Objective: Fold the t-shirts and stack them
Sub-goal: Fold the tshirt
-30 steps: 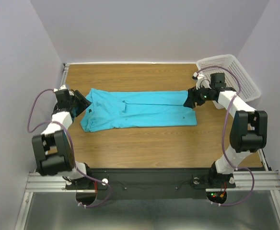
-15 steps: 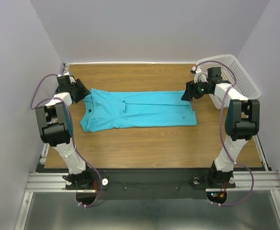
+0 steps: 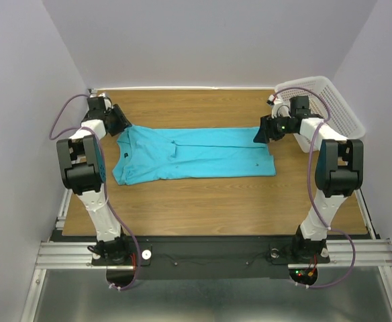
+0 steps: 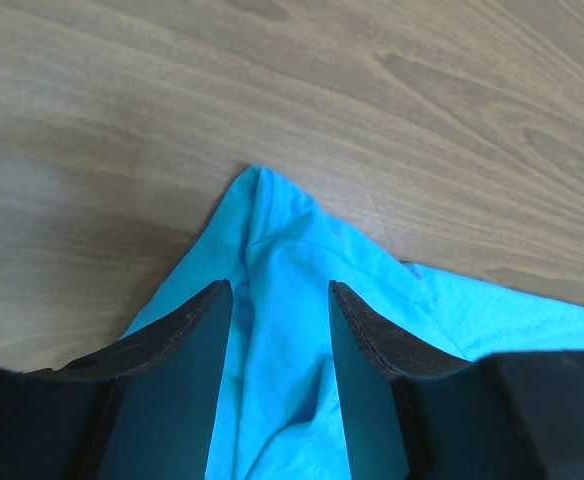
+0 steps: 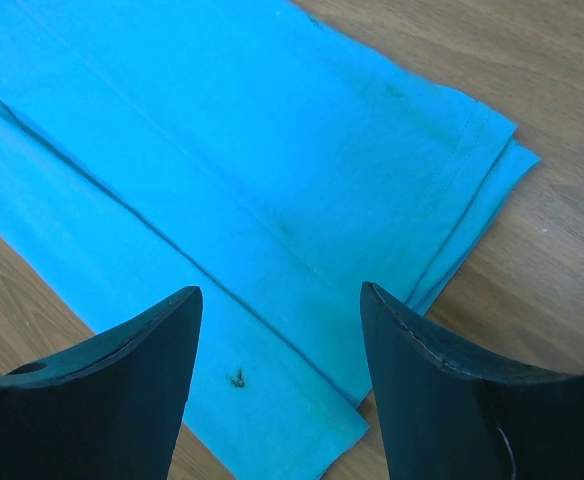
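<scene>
One turquoise t-shirt point(image 3: 196, 153) lies flat on the wooden table, folded lengthwise into a long band, neck end to the left. My left gripper point(image 3: 123, 122) is at its far left corner. In the left wrist view a raised point of the cloth point(image 4: 272, 230) runs between the fingers of this gripper point(image 4: 278, 290), which stand apart and do not pinch it. My right gripper point(image 3: 258, 134) hovers over the far right hem corner. In the right wrist view it point(image 5: 280, 290) is wide open above the layered hem point(image 5: 222, 150), which carries a small dark speck.
A white perforated basket point(image 3: 330, 100) sits at the far right corner, just behind the right arm. Grey walls close in the table point(image 3: 203, 201) on three sides. Bare wood lies in front of the shirt.
The left arm has swung back and inward to the shirt's far left corner, and its jaws have narrowed. The right gripper shifted slightly toward the far edge, then held still.
</scene>
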### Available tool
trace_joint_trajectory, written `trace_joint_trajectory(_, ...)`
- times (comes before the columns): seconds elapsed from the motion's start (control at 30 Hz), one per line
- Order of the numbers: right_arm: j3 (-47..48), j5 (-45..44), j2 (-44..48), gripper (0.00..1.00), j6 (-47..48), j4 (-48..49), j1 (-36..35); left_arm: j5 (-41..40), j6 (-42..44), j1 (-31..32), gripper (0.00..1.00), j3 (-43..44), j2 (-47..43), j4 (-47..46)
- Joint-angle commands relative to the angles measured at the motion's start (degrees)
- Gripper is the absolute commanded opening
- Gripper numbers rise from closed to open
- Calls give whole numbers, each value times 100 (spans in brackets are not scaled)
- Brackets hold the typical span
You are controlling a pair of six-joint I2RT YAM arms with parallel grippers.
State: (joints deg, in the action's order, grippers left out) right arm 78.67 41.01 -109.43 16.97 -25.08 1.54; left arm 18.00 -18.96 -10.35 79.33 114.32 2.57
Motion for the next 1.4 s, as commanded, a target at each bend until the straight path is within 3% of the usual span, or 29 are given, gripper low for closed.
trace_joint_trajectory(0.0,-36,144,369,70,-18,135,30,-7,24,42,54,416,64,112)
trace_joint_trajectory(0.33,-54,74,343,70,25,153,30,11,112,94,50,856,284,402)
trace_joint_trajectory(0.7,-36,100,299,70,8,153,30,-51,112,112,44,513,169,438)
trace_joint_trajectory(1.1,-133,469,334,70,122,144,31,-156,270,112,44,320,-305,552)
trace_joint_trajectory(1.37,-212,855,361,70,263,126,-48,-87,419,121,45,-567,-1482,376)
